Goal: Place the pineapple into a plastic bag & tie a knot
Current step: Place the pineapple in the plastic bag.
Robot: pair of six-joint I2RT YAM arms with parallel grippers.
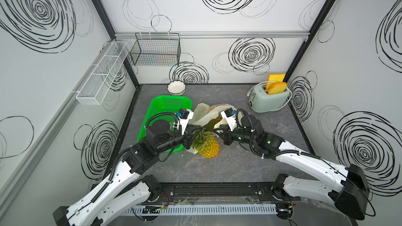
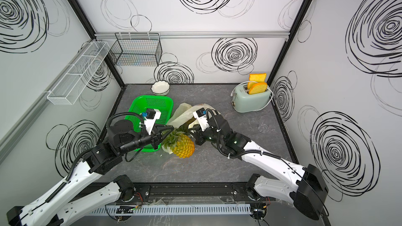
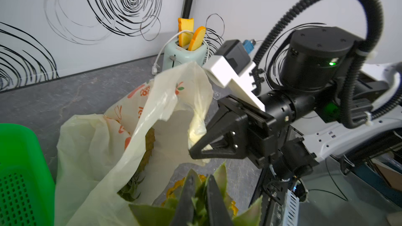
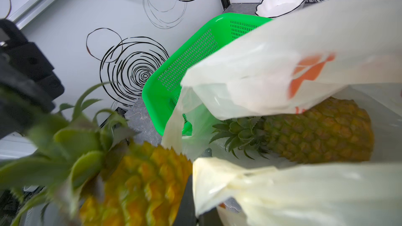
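A yellow pineapple (image 1: 209, 148) (image 2: 183, 147) sits just outside the bag's mouth, its body toward the table's front. My left gripper (image 1: 195, 138) (image 3: 200, 181) is shut on its green crown (image 3: 219, 177). The pale-yellow plastic bag (image 1: 203, 114) (image 2: 185, 114) (image 3: 97, 148) lies behind it with its mouth held open. My right gripper (image 1: 218, 130) (image 3: 192, 151) (image 4: 195, 210) is shut on a bunched strip of the bag's rim. A second pineapple (image 4: 322, 133) lies inside the bag. No knot is in view.
A green perforated basket (image 1: 165, 109) lies left of the bag, under my left arm. A white bowl (image 1: 176, 88) stands behind it. A mint toaster (image 1: 269, 98) with toast is at the back right, and a clear glass (image 1: 282, 125) stands near the right wall.
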